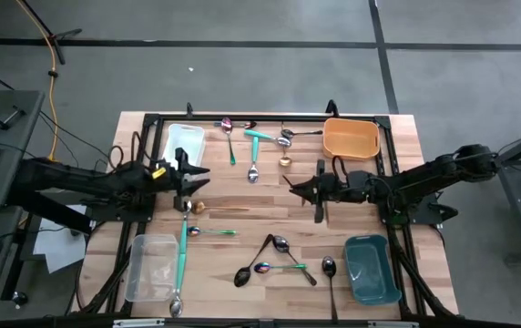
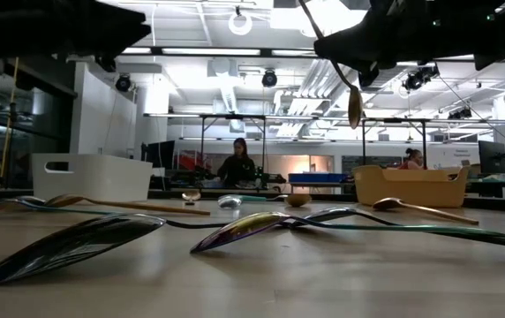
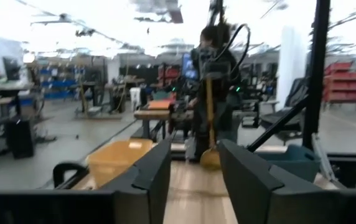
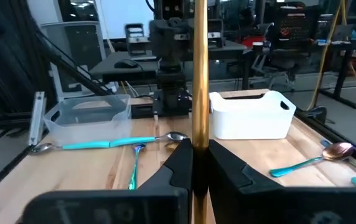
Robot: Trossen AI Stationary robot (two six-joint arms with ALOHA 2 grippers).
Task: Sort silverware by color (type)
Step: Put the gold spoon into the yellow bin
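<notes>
1. Silverware lies scattered over the tabletop (image 1: 270, 196): teal-handled pieces near the far edge and beside the left arm, black and iridescent spoons toward the near edge.
2. At the middle of the tabletop, the right gripper (image 4: 195, 163) is clenched on a gold spoon (image 4: 199, 68), its handle pinched upright between the fingers; in the low view the spoon's bowl hangs clear above the wood.
3. The left gripper (image 3: 193, 171) faces it from the left side, fingers parted and holding nothing, with a long teal-handled utensil (image 1: 182, 257) lying just beside it toward the near edge.
4. The step in hand appears to be carrying the gold spoon to its bin.
5. Next, the right arm likely needs to swing to the orange bin (image 1: 350, 138) at the far right corner and release over it; which bin takes gold cannot be told for certain.
</notes>
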